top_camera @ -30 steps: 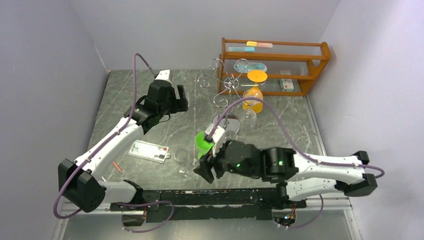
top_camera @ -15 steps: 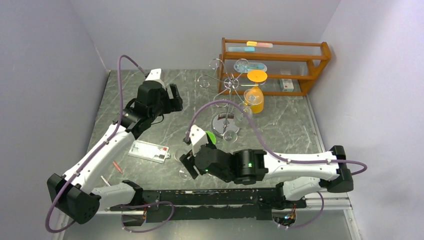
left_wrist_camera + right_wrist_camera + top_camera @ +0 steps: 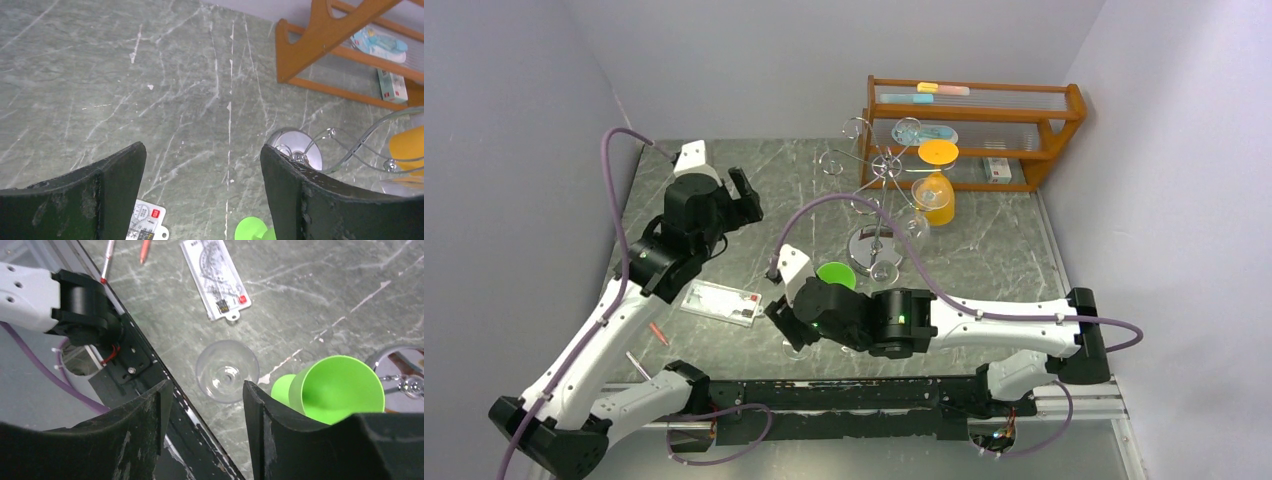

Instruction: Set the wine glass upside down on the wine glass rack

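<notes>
R wrist view: R pincer (image 3: pixel 207 390) released, fingers apart, nothing gripped. The glass (image 3: pixel 227 371) shows in the gap below them, standing mouth up on the bench (image 3: pixel 325 295) close to the front rail (image 3: pixel 130 365); neither finger touches it. Green cup (image 3: pixel 335 387) sits just beside the glass. Beyond the cup, the rack (image 3: pixel 400 372) base disc shows at the frame edge. Card (image 3: pixel 215 277) and two pens (image 3: pixel 145 247) lie further off on the bench. L wrist view: L pincer (image 3: pixel 200 155) released, fingers wide apart over bare bench. Rack base is ahead to the right, w/ the shelf (image 3: pixel 325 40) behind it; orange glass (image 3: pixel 407 145) is cut off at the right edge. Top view: R pincer is well above the glass at bench front-centre. L pincer is at left-rear, well apart from all items. The rack stands mid-bench in front of the shelf, w/ the orange glass hanging inverted on one of its arms. The glass is on the bench, apart from the rack.
</notes>
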Robot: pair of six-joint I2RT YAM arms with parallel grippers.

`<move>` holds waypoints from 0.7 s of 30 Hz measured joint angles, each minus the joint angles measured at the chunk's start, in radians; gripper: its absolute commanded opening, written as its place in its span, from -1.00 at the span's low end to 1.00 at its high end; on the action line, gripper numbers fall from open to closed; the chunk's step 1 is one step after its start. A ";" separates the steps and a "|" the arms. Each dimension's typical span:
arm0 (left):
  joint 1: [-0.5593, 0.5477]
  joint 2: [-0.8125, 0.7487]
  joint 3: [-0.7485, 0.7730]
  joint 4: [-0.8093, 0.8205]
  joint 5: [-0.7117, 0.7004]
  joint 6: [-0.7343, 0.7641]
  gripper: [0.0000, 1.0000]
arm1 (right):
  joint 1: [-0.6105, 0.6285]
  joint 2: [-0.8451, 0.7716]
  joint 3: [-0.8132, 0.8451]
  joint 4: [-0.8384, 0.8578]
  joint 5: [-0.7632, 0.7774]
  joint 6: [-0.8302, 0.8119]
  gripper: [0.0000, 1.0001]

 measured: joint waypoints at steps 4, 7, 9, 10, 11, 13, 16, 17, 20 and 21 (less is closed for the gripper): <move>0.000 -0.041 -0.006 -0.006 -0.054 -0.014 0.73 | 0.000 0.001 0.020 0.024 -0.016 -0.023 -0.18; 0.001 -0.085 -0.031 -0.008 -0.107 -0.031 0.74 | -0.003 0.020 0.029 0.033 -0.043 -0.034 -0.10; 0.001 -0.115 -0.050 -0.010 -0.130 -0.040 0.75 | -0.005 0.043 0.034 0.037 -0.063 -0.038 -0.02; 0.001 -0.130 -0.059 -0.011 -0.139 -0.043 0.75 | -0.006 0.060 0.037 0.039 -0.076 -0.041 0.00; 0.001 -0.144 -0.065 -0.013 -0.148 -0.046 0.76 | -0.008 0.076 0.038 0.039 -0.087 -0.043 0.01; 0.001 -0.164 -0.071 -0.015 -0.162 -0.052 0.75 | -0.010 0.104 0.038 0.037 -0.106 -0.043 -0.06; 0.001 -0.182 -0.080 -0.019 -0.180 -0.070 0.74 | -0.017 0.140 0.038 0.031 -0.127 -0.043 -0.36; 0.001 -0.187 -0.086 -0.021 -0.184 -0.074 0.74 | -0.019 0.146 0.038 0.031 -0.132 -0.045 -0.48; 0.001 -0.209 -0.122 -0.024 -0.193 -0.095 0.73 | -0.026 0.161 0.043 0.029 -0.134 -0.049 -0.79; 0.001 -0.217 -0.132 -0.027 -0.194 -0.101 0.74 | -0.026 0.164 0.048 0.028 -0.134 -0.051 -0.86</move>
